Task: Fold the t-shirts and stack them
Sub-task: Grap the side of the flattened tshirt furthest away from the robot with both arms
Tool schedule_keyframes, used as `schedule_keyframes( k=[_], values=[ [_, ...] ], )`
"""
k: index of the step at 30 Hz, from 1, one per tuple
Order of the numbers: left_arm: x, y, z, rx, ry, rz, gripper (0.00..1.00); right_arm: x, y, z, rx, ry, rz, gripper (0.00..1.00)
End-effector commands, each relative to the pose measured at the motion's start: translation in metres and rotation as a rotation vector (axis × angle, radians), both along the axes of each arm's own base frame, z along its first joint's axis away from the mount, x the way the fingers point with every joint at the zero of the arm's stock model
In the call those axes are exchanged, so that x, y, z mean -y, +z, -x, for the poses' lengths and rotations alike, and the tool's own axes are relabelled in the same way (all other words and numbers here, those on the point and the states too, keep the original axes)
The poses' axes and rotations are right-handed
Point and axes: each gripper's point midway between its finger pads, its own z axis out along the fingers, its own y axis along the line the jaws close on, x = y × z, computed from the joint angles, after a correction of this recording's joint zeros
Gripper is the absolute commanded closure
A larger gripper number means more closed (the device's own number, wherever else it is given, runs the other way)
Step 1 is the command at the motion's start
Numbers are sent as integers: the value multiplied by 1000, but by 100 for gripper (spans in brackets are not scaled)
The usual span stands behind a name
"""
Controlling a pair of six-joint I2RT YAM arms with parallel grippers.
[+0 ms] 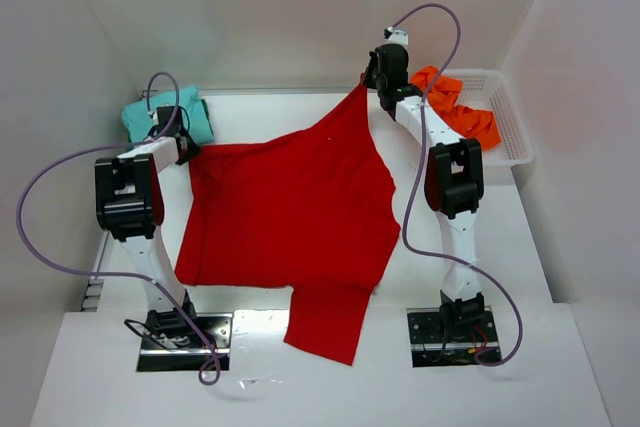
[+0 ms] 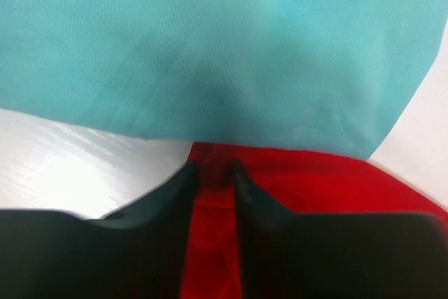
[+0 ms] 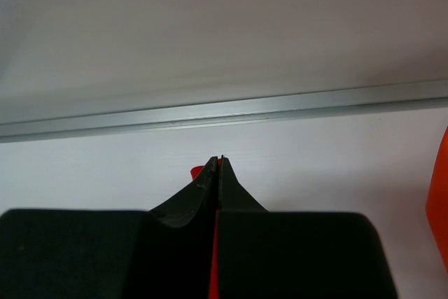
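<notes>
I see the red shirt (image 1: 285, 212) spread wide on the white worktop (image 1: 480, 267), and it sits between my two arms. A flap of it sticks out on the near side, toward the arm bases. My left claw (image 1: 185, 142) is at the far left corner of the red shirt. In the left wrist view its two black fingers (image 2: 175, 194) are close together with red cloth squeezed between them, so this claw is pinching the shirt's edge. My right claw (image 1: 372, 82) is at the far right corner of the red shirt. It is closed tight on the cloth, and in the right wrist view a tiny bit of red pokes out by the tips. This corner is pulled up off the worktop into a point, and the cloth slopes down from it to the flat part. The teal shirt (image 1: 140, 119) lies folded just past the far left corner of the red shirt, right beside the left claw. In the left wrist view its edge lies over the red cloth's edge. The orange shirt (image 1: 465, 112) is off to the right of the red shirt. It lies crumpled in the white basket (image 1: 512, 132), partly over the basket's rim.
</notes>
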Motion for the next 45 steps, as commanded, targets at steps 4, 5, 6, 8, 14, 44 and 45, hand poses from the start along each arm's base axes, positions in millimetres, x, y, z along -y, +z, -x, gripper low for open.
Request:
schedule_keyframes(
  k=[4,5,6,8,14,44,45],
  values=[
    [-11,12,-23,59,7,-53,85,8,18,-8,55,-25,8,100],
    [-11,12,-23,59,7,-53,95,9,15,-9,49,-35,12,100],
    [-13,17,-23,68,14,-61,99,9,20,-10,58,-35,10,100],
    [-13,22,-24,78,14,-63,100,9,25,-11,69,-35,7,100],
    [-18,70,-41,156,-26,-118,100,16,39,-16,90,-53,4,100],
    [-30,195,-84,274,-287,-417,100,7,79,-5,108,9,-73,100],
    [-33,191,-82,259,-273,-423,100,8,67,1,80,6,-78,100]
  ],
)
